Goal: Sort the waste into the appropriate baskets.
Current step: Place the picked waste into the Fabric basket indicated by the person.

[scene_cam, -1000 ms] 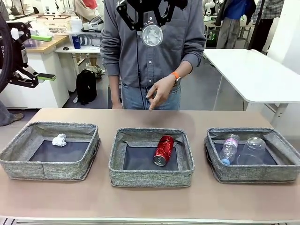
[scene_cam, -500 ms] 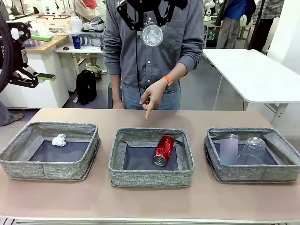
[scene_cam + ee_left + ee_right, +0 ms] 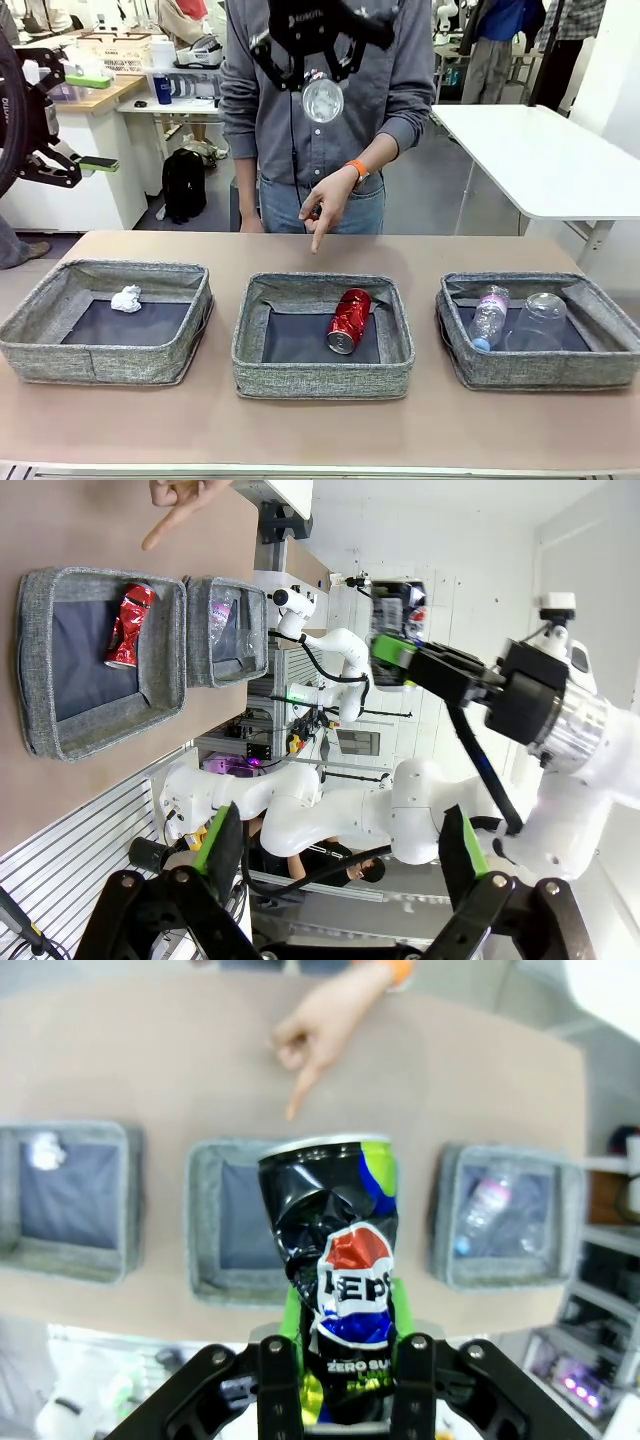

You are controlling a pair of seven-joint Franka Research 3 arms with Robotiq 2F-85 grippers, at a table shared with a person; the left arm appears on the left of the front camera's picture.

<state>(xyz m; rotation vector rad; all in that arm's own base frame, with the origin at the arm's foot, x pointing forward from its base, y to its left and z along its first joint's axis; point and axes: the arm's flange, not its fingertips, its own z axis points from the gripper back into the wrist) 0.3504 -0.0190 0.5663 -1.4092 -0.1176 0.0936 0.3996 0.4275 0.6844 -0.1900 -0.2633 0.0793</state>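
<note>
The right gripper (image 3: 340, 1360) hangs high above the table with its jaws closed partway on a dented dark can (image 3: 338, 1280), pinching it low on its body. Seen from the front, that can (image 3: 322, 98) hangs well above the middle basket (image 3: 323, 378), in front of the person's chest. The person's hand (image 3: 327, 200) points a finger down at the far edge of the table, just behind that middle basket, where a red can (image 3: 350, 320) already lies toward the right wall. The paper ball (image 3: 126, 298) sits in the far corner of the left basket (image 3: 100, 365); the bottle (image 3: 489, 317) and the plastic cup (image 3: 541, 318) lie in the right basket (image 3: 540, 372). The left gripper (image 3: 340, 865) is off to the side, jaws wide apart and empty.

This looks like the last piece being sorted. The next move likely calls for lowering the can over the middle basket's bare left half, then letting go
</note>
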